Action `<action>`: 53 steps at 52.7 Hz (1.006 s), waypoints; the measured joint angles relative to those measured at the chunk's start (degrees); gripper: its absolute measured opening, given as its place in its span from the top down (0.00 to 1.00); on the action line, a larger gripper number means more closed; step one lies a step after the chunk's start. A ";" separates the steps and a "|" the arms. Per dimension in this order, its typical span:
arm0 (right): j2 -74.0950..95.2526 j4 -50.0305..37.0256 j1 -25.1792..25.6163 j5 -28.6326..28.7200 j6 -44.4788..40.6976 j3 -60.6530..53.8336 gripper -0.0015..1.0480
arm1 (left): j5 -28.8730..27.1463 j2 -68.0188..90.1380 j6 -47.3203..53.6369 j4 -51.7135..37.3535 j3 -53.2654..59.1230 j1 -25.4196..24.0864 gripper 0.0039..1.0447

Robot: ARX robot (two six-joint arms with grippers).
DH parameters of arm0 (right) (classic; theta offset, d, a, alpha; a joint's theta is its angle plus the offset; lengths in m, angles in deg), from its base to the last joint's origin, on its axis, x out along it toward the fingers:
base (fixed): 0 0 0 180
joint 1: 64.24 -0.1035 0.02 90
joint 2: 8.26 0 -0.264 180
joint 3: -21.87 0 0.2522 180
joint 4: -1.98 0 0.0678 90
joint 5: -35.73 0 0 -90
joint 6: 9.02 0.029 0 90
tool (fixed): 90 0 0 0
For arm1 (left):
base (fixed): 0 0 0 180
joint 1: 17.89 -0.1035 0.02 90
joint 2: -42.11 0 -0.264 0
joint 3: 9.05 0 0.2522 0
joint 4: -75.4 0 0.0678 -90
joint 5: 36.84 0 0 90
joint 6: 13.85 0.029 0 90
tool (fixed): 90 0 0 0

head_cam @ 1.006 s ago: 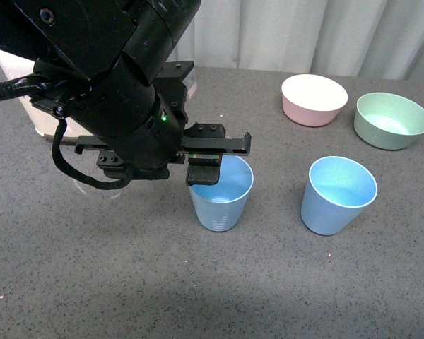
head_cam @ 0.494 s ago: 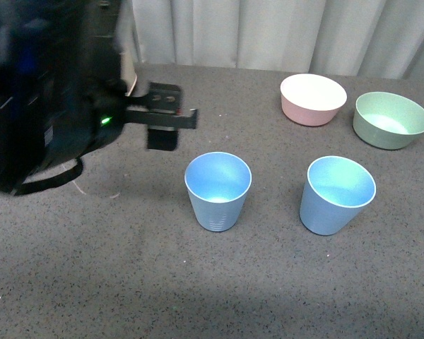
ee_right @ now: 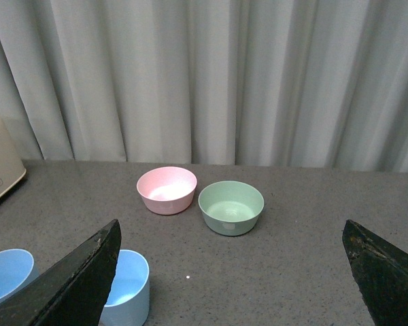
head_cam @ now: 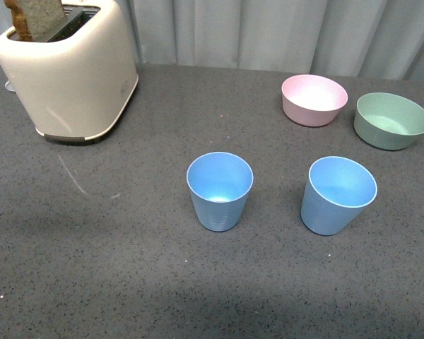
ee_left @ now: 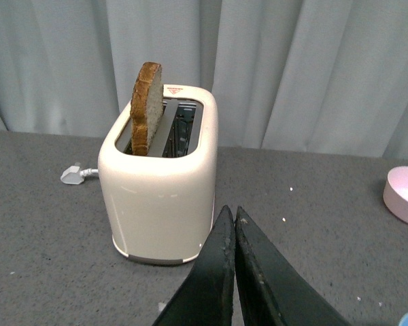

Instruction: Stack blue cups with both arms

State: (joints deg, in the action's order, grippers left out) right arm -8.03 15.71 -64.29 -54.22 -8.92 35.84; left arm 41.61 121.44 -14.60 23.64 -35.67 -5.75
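Cups stand apart on the grey bench (head_cam: 113, 282), not yet stacked. The centre cup (head_cam: 220, 192) is in the middle of the front view and the second cup (head_cam: 338, 196) is to the right of it, with a clear gap between them. Both are upright, mouth up, so the long axis is vertical and one must go down into the other from above.

A pink bowl (head_cam: 314, 99) and a green bowl (head_cam: 391, 120) sit in the upper right of the frame. A toaster (head_cam: 67, 70) holding a slice of bread (head_cam: 32, 15) fills the upper left. No arm shows in the front view.

In the left wrist view the left gripper (ee_left: 232, 212) has its fingers (ee_left: 211, 285) pressed together on nothing and it points toward the toaster. In the right wrist view the right gripper (ee_right: 229, 229) has its fingers (ee_right: 81, 278) wide apart and empty. Both cups sit low at the left edge there, the second cup partly behind one finger.

I judge the right arm better placed for the second cup, and the left arm for the centre cup.
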 joint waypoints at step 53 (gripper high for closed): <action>0.00 0.00 0.00 0.02 0.00 0.00 0.09 | 11.56 -47.15 0.33 33.79 11.82 -12.00 0.97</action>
State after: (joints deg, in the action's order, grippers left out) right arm -8.03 15.71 -64.29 -54.20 -8.92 35.84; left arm 53.17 74.30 -14.27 57.43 -23.85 -17.75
